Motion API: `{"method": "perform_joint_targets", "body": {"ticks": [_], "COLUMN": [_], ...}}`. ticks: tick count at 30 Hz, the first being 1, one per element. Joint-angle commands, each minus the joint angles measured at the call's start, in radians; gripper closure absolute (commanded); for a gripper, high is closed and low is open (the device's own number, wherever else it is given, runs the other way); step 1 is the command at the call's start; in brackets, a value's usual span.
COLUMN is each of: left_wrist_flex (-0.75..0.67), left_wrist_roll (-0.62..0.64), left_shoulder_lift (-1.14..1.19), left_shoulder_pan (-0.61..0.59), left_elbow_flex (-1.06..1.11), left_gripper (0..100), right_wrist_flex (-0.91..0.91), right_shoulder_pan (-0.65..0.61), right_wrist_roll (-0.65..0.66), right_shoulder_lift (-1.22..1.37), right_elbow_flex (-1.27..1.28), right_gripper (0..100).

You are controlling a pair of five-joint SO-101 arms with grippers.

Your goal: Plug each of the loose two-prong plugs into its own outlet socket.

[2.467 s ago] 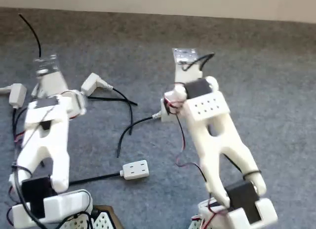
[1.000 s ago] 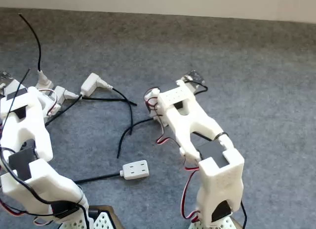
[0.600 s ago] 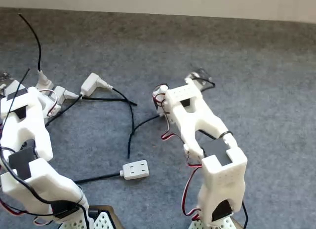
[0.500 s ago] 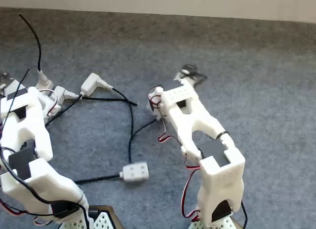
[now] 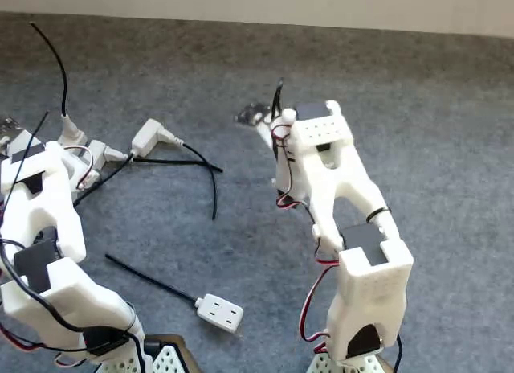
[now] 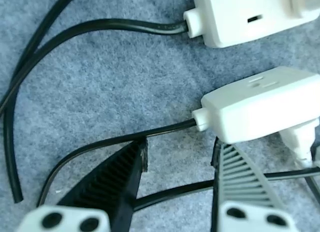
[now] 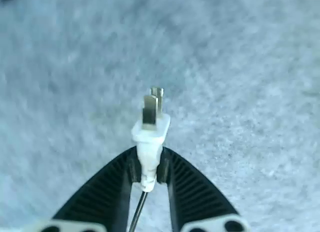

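My right gripper [image 7: 149, 167] is shut on a white two-prong plug [image 7: 150, 129], prongs pointing away over the grey carpet. In the high view that gripper [image 5: 255, 116] hangs above the carpet at the middle back, with the plug's black cord sticking up. My left gripper [image 6: 180, 152] stands open over a black cord [image 6: 100, 147], just short of a white outlet block [image 6: 260, 109]; a second outlet block [image 6: 250, 12] lies beyond. The left arm [image 5: 40, 196] is at the left edge. A white outlet socket [image 5: 219, 311] lies near the front.
A white outlet block [image 5: 148, 136] with a plug in it lies left of centre. A long black cable [image 5: 56, 59] runs off to the back left. Both arm bases stand at the near edge. Bare carpet stretches to the right.
The right arm lowered its gripper and turned it. The front outlet socket slid nearer the front edge and turned. The left arm has kept still for the last second.
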Motion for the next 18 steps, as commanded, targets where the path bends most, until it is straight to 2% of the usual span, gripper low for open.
{"method": "perform_joint_targets", "body": {"ticks": [1, 6, 11, 15, 18], "left_wrist_flex": [0.005, 0.003, 0.006, 0.008, 0.008], "left_wrist_roll": [0.003, 0.003, 0.003, 0.002, 0.002], "left_shoulder_lift": [-0.005, -0.005, -0.007, -0.008, -0.01], "left_shoulder_pan": [0.016, 0.016, 0.016, 0.016, 0.016], "left_elbow_flex": [-0.022, -0.022, -0.022, -0.022, -0.022], "left_gripper": [77, 77, 77, 77, 77], "right_wrist_flex": [-0.012, -0.209, -0.236, -0.236, -0.265], "right_shoulder_pan": [0.004, -0.05, -0.091, -0.067, -0.004], "right_wrist_roll": [0.123, 0.146, 0.147, 0.137, 0.123], "right_shoulder_lift": [-0.07, -0.076, -0.077, -0.077, -0.077], "right_elbow_flex": [0.059, 0.28, 0.383, 0.39, 0.41], "right_gripper": [99.2, 99.2, 98.8, 98.8, 98.8]}}
